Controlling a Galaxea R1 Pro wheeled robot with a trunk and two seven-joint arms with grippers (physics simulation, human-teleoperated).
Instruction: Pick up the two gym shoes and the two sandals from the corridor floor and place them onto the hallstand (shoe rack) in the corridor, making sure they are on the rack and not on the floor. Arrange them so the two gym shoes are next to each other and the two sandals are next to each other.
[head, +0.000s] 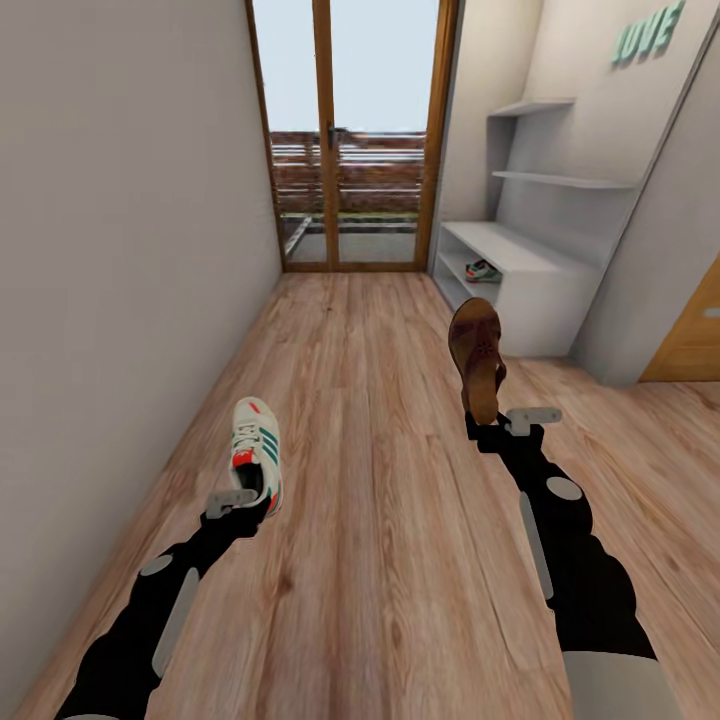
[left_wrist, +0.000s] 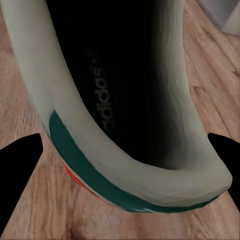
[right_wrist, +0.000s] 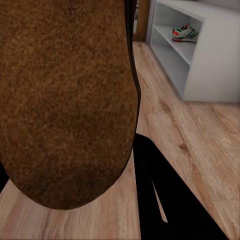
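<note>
My left gripper (head: 243, 500) is shut on the heel of a white gym shoe (head: 256, 448) with green stripes, held above the wood corridor floor (head: 380, 560); its dark inside and white rim (left_wrist: 125, 100) show close up in the left wrist view. My right gripper (head: 505, 424) is shut on a dark brown sandal (head: 477, 355) that stands toe-up; its tan footbed (right_wrist: 65, 100) shows in the right wrist view. The pale grey hallstand (head: 545, 270) stands ahead on the right. The other gym shoe (head: 483, 270) lies on a low open shelf of it (right_wrist: 185, 33).
A plain wall (head: 120, 250) runs along the left. A wood-framed glass door (head: 345, 140) closes the corridor's far end. A wooden door (head: 695, 345) stands at the right, past a grey wall corner. Open floor stretches between me and the hallstand.
</note>
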